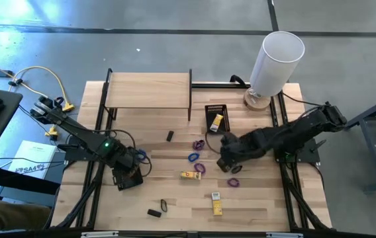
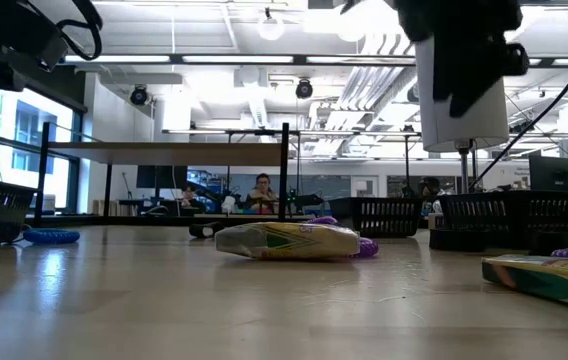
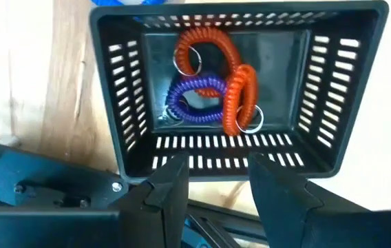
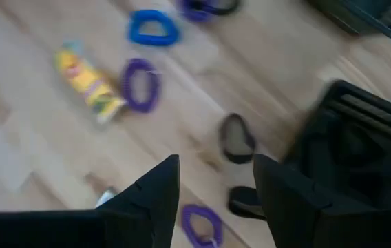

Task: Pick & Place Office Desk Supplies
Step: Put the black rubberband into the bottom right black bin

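While open, left gripper (image 3: 213, 176) over tray (image 3: 113, 124)

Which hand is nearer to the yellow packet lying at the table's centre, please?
Right. The right hand hovers just beside the yellow packet; the left hand is farther off, over a black tray.

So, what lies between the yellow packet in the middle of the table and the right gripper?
In the high view, a purple loop lies just right of the yellow packet, between it and the right gripper; beyond it is bare wood.
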`<state>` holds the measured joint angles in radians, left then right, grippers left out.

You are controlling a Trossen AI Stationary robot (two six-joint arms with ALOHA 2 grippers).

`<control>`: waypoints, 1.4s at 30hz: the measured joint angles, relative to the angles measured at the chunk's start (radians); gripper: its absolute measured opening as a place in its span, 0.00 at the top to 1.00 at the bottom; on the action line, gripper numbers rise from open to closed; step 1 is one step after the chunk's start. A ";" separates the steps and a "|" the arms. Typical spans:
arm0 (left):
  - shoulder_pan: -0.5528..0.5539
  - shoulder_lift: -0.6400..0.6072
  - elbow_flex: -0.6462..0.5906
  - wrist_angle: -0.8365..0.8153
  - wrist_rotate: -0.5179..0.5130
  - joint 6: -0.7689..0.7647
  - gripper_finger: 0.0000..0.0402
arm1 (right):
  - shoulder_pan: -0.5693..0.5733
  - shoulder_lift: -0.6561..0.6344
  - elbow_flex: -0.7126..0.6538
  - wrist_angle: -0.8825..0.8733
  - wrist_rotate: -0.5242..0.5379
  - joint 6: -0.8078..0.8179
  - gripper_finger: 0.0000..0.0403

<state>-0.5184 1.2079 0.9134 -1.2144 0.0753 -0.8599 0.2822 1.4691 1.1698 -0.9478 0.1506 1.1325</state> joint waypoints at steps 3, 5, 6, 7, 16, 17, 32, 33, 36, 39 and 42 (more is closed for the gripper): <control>0.009 0.000 0.000 0.000 -0.004 0.013 0.64 | -0.050 0.012 0.000 0.005 -0.029 -0.020 0.57; 0.014 0.000 0.000 0.004 -0.021 0.000 0.64 | -0.077 0.030 0.000 0.050 -0.041 -0.072 0.57; 0.014 0.000 0.000 0.011 -0.031 -0.009 0.64 | -0.089 0.044 0.000 0.079 -0.059 -0.102 0.57; 0.015 0.000 0.000 0.020 -0.039 -0.016 0.64 | -0.099 0.059 0.000 0.100 -0.079 -0.132 0.57; -0.014 0.000 0.001 0.089 -0.052 -0.087 0.64 | -0.138 0.230 0.000 0.092 -0.209 -0.201 0.57; -0.020 0.000 0.001 0.092 -0.052 -0.099 0.64 | -0.134 0.244 0.000 0.091 -0.208 -0.217 0.57; -0.062 0.000 0.001 0.161 -0.134 -0.214 0.64 | -0.085 0.339 0.000 0.095 -0.173 -0.457 0.57; -0.059 0.000 0.001 0.170 -0.135 -0.215 0.64 | -0.087 0.339 0.000 0.096 -0.151 -0.461 0.57; -0.050 0.000 0.001 0.218 -0.139 -0.217 0.64 | -0.089 0.339 0.000 0.099 -0.094 -0.470 0.57; -0.043 0.000 0.001 0.267 -0.155 -0.221 0.64 | -0.089 0.339 0.000 0.099 -0.090 -0.500 0.57; -0.033 0.000 0.001 0.320 -0.170 -0.222 0.64 | -0.088 0.365 0.000 0.107 -0.099 -0.535 0.57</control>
<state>-0.5517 1.2079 0.9142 -0.8946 -0.0949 -1.0815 0.1944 1.8339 1.1698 -0.8411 0.0518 0.5973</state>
